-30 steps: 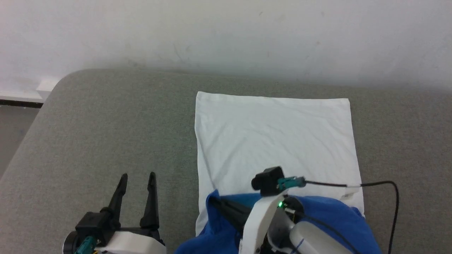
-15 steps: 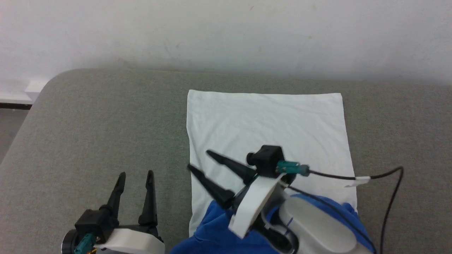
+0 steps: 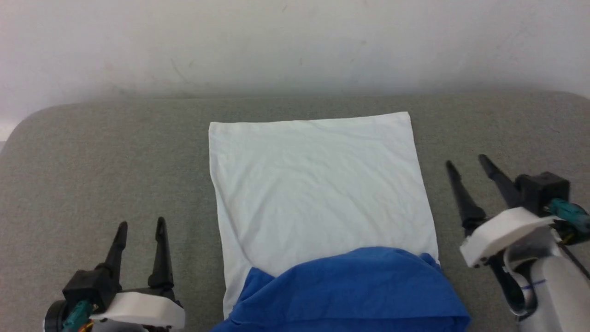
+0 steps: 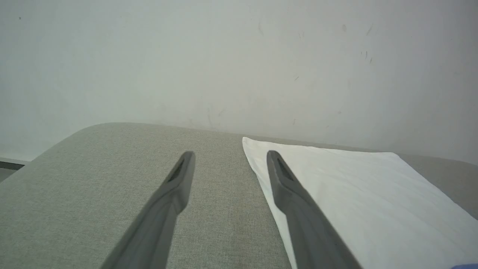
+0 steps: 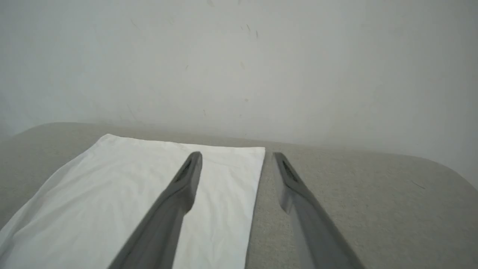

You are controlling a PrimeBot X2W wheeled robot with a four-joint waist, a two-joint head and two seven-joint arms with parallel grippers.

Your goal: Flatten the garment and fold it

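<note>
Since your left gripper (image 3: 141, 222) & right gripper (image 3: 466, 161) both hang open, empty, either side of the shirt (image 3: 313, 193) on the grey cushion (image 3: 115, 152), pinch the bunched blue end (image 3: 350, 290) by its corners w/ both, pull flat.

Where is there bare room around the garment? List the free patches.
Free: the grey surface left of the garment, ahead of the left gripper; the strip between its far hem and the wall; the patch to its right, ahead of the right gripper. Crowded: the near middle, where its blue end bunches.
</note>
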